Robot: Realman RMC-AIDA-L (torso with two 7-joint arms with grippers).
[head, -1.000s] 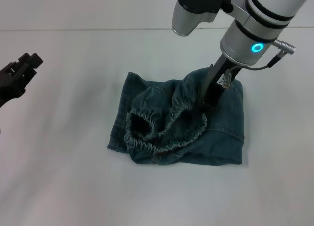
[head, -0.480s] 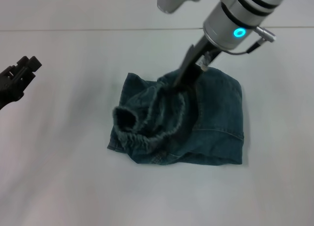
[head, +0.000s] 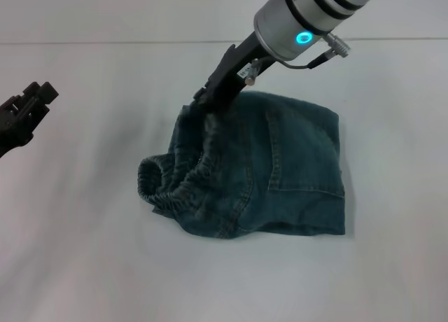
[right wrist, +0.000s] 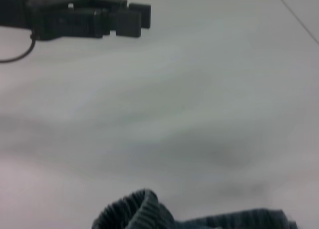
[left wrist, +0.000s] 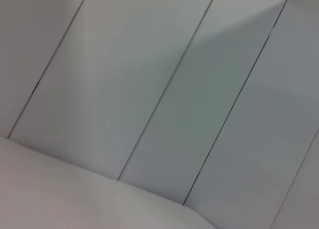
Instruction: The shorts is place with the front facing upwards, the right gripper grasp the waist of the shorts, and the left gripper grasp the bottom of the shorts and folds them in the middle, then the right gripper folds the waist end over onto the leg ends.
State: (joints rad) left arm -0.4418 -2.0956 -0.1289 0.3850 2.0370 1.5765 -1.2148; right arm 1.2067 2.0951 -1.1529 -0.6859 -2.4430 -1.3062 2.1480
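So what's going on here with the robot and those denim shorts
The right gripper is clamped on the shorts at their far left edge, carrying the waist end over toward the robot's left. The ruffled waist hangs in a loose loop off the left side of the pile, so the fold is not laid flat yet. The left gripper sits idle at the table's left edge, well clear of the fabric.
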